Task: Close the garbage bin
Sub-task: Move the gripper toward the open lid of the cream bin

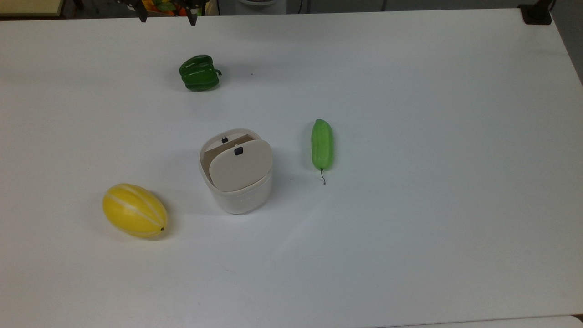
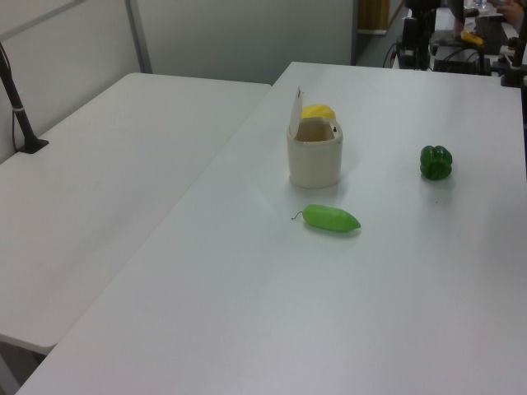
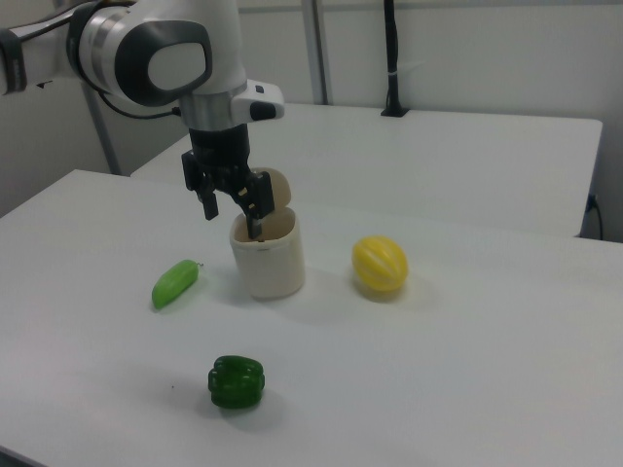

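Bin: the garbage bin [image 1: 237, 182] stands upright near the middle of the surface [image 1: 410, 228], a cream tub with rounded corners.
Lid: the lid [image 1: 240, 165] stands raised on its hinge; in the left view it rises nearly upright from the rim on the left view's left, and the mouth lies open. A small black button [image 1: 238, 151] sits near its free edge.
End effector: the end effector [image 3: 234, 206] hangs from the white arm [image 3: 146, 49], fingers spread wide and empty. In the right view it overlaps the bin's rim, but the top view places the fingertips at the far edge of the surface, well apart from the bin.
Neighbours: a yellow melon [image 1: 135, 210] lies on the top view's left of the bin, a pale green cucumber [image 1: 322, 144] on the top view's right, a green pepper [image 1: 199, 73] farther off toward the end effector. None touches the bin.
Step in hand: judged to be the approach; the lid is not yet touched.
Method: come over the bin from the hinge side, behind the raised lid, and push its outer face forward and down so that it swings over the mouth. Press near the free edge, not the hinge, where leverage is best.
Caution: the tub looks light; a sideways shove may slide or tip it, so a gentle downward finish seems wise.
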`<state>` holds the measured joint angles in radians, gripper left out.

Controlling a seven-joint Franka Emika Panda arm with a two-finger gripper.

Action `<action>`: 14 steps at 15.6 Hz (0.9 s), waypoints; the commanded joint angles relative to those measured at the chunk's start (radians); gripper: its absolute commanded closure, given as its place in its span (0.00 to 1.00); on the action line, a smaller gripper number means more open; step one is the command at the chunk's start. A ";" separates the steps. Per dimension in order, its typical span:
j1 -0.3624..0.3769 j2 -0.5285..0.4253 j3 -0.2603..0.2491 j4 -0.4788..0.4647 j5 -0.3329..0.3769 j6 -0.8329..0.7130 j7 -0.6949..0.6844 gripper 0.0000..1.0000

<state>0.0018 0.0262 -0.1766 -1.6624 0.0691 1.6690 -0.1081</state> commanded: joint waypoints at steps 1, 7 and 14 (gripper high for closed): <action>0.021 0.000 -0.018 0.015 0.015 0.020 -0.018 0.46; 0.053 0.015 -0.014 0.035 0.037 0.035 -0.045 1.00; 0.122 0.090 -0.012 0.104 0.123 0.201 -0.209 1.00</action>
<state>0.0773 0.0733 -0.1753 -1.6008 0.1606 1.8368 -0.2802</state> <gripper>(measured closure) 0.991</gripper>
